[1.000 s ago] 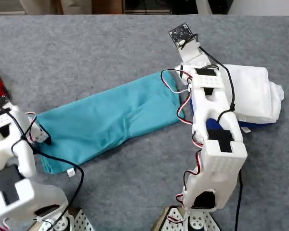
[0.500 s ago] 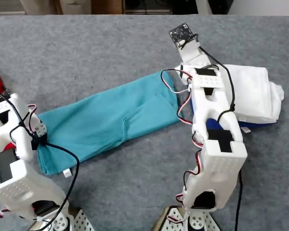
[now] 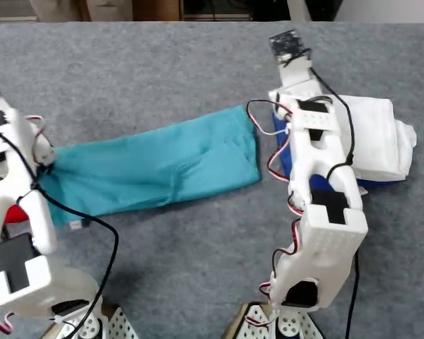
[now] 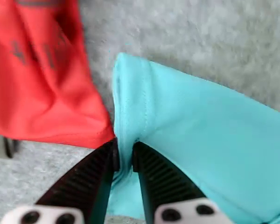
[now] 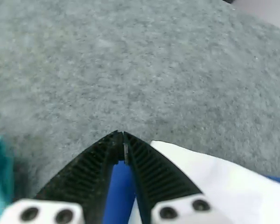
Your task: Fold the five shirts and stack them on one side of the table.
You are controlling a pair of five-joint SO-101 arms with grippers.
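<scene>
Grey felt table [image 3: 162, 70] holds a long teal cotton shirt [image 3: 162, 166] across its middle. It looks soft and limp, best held at hems. The left gripper [image 4: 123, 154] pinches its end hem; the right gripper [image 5: 120, 140] is closed on nothing.

table: grey felt cover [image 3: 162, 70] | behind far edge: brown wooden panel [image 3: 155, 8], pale wall [image 3: 389, 10]

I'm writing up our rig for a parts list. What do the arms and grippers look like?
The left arm and right arm are blocky white plastic links with black servo blocks set in. Thin red, white and black cables loop along them. The left gripper and right gripper each have black ribbed fingers on white mounts with screw holes.
</scene>
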